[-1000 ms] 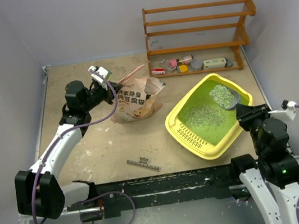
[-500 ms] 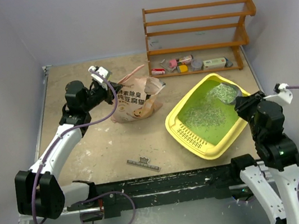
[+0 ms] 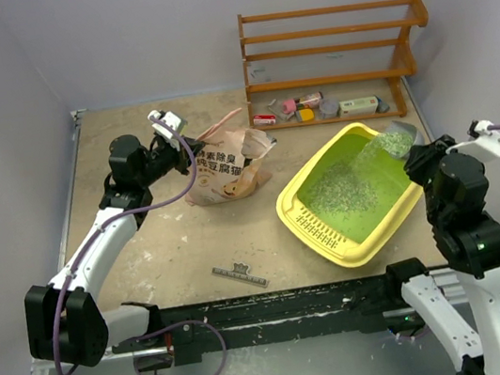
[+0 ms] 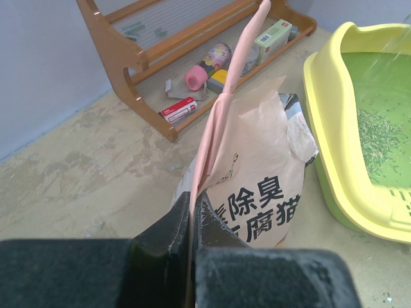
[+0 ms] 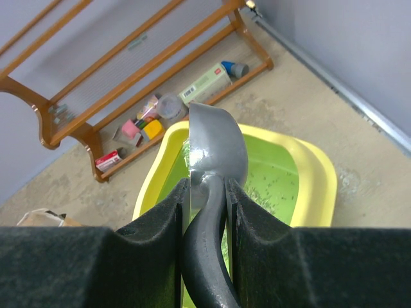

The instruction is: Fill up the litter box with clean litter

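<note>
The yellow litter box (image 3: 289,206) with its green floor lies right of centre. Clean litter (image 3: 341,190) is scattered over that floor, and more streams down from a silver scoop (image 3: 397,137) tipped above the box's far right corner. My right gripper (image 3: 420,163) is shut on the scoop's dark handle (image 5: 209,256). In the right wrist view the scoop bowl (image 5: 215,144) hangs over the litter box (image 5: 321,176). My left gripper (image 4: 192,200) is shut on the pink top edge of the tan litter bag (image 4: 257,186), which stands open left of the box (image 4: 321,115).
A wooden rack (image 3: 333,51) stands at the back with small packets and bottles on its lowest shelf. A small metal clip (image 3: 238,276) lies on the table near the front rail. Walls close in on the left, back and right.
My right gripper has risen and swung toward the box's far right corner, tipping the scoop, and the litter in it now pours into the box. The left arm and bag have not moved.
</note>
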`<state>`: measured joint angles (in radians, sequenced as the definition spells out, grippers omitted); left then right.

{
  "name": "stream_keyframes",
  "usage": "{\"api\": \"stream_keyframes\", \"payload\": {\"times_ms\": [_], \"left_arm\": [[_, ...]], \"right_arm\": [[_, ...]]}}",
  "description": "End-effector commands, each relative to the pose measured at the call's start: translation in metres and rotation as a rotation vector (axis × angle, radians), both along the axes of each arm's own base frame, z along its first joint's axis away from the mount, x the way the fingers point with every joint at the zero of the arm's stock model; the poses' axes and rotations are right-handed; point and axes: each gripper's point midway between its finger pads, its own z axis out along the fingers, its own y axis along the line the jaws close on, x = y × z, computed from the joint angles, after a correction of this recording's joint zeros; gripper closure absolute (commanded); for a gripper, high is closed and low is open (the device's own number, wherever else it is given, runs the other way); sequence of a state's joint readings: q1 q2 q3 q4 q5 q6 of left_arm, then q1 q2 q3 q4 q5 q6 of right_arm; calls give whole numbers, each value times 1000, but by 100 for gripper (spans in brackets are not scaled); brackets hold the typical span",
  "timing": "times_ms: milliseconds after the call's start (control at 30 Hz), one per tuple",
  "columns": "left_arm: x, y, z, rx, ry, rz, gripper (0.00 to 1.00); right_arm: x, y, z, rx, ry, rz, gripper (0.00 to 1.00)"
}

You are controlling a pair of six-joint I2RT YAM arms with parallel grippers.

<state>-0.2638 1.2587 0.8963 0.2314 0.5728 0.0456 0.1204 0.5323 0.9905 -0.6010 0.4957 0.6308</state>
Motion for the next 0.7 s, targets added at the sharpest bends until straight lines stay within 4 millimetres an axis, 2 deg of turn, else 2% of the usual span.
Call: {"api": "stream_keyframes", "payload": {"times_ms": [0,233,667], "left_arm": [[6,-3,41,-35,-118,-13,100],[7,-3,40,-37,-111,-15,100],[6,-5,39,-44,-103,-24,100]], "right_arm": [[-2,-9,44,-94,-61,-13,100],[3,4,38,-168,101,108,100],[-9,6,21,-254,306,193,100]]}}
